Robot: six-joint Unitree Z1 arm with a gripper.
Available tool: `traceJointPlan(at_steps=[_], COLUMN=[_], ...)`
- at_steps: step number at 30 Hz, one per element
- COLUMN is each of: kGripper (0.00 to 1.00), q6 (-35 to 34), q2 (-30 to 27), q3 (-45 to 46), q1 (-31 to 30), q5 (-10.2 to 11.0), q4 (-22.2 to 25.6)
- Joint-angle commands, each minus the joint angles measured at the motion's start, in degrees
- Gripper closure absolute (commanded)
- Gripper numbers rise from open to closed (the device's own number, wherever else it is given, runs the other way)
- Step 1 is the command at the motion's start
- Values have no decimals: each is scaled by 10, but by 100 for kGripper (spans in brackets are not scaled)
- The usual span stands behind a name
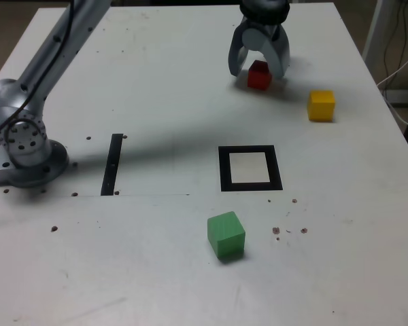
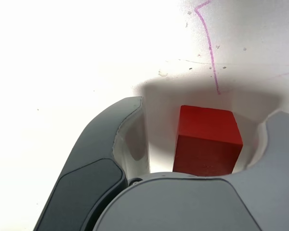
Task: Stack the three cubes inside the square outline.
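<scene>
Wrist view: plain red cube (image 2: 208, 139)

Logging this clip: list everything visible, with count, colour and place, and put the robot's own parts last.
red cube: one, red, far side of the table, between the open tool jaws
yellow cube: one, yellow, toward the exterior view's right of the red cube
green cube: one, green, near side, in front of the outline
square outline: one, black frame, white centre, nothing inside
strip: one, black, exterior view's left of the outline
table: one, white, speckled
tool: one, grey, around the red cube
arm base: one, grey, exterior view's left
</scene>
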Motion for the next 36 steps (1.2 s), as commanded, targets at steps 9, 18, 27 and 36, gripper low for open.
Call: traceJointPlan(at_steps=[9,18,27,36], kGripper=[71,72,72,72], q6=[6,8,5,-26], q2=[1,-3,-10,-45], q3=[-5,-9,-11,7], q1=[-8,-11,-15,-25], q5=[-1,-4,-9,-11], q4=[3,9,17,35])
